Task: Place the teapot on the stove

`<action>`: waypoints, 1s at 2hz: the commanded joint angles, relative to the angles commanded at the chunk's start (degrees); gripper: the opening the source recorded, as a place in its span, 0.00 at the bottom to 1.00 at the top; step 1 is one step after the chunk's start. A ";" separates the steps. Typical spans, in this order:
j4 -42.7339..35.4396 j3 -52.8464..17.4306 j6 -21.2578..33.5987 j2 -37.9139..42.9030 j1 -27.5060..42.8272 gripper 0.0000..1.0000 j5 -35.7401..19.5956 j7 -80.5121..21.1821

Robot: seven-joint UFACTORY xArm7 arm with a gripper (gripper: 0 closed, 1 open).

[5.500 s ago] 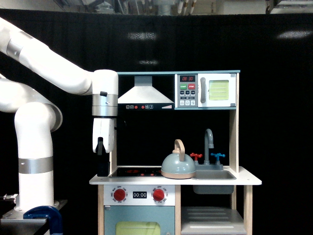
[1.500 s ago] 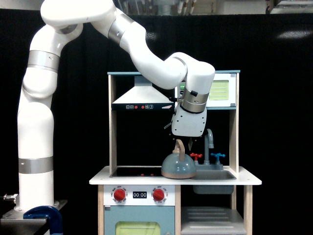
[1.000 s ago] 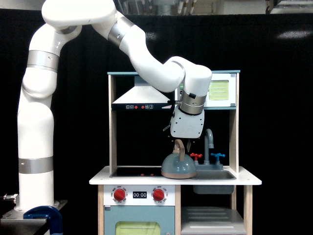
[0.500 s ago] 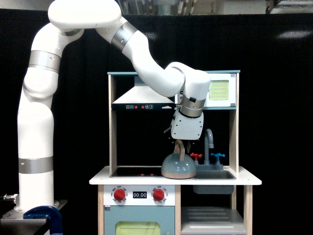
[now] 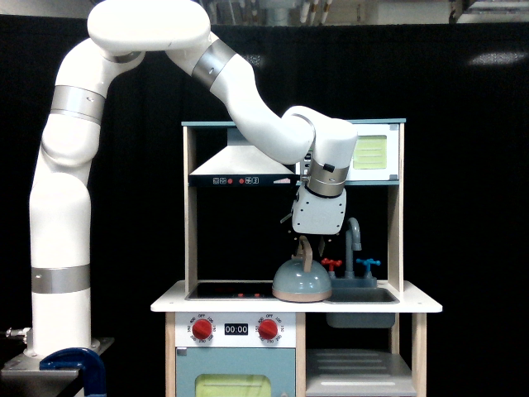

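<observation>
Teapot (image 5: 301,281) sits at the stove's (image 5: 230,291) right edge beside the sink (image 5: 360,294), gripper (image 5: 307,243) at its handle top, jaw state unclear, so clamp the arch squarely before shifting it left.

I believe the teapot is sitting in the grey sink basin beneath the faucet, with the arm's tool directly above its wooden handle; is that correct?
Not quite. In the exterior view, the teapot stands on the countertop at the right edge of the black stove, beside the sink, not in the basin under the faucet. The rest holds: the tool is directly above the teapot's wooden handle.
</observation>
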State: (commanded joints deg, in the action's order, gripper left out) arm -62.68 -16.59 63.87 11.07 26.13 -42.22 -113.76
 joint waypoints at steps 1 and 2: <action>1.14 1.26 -1.13 0.11 -1.09 0.00 -0.29 -0.77; 7.39 3.52 -0.39 -9.87 -1.57 0.00 3.13 4.12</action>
State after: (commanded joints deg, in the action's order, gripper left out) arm -55.29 -13.08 63.49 1.20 24.57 -39.09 -109.65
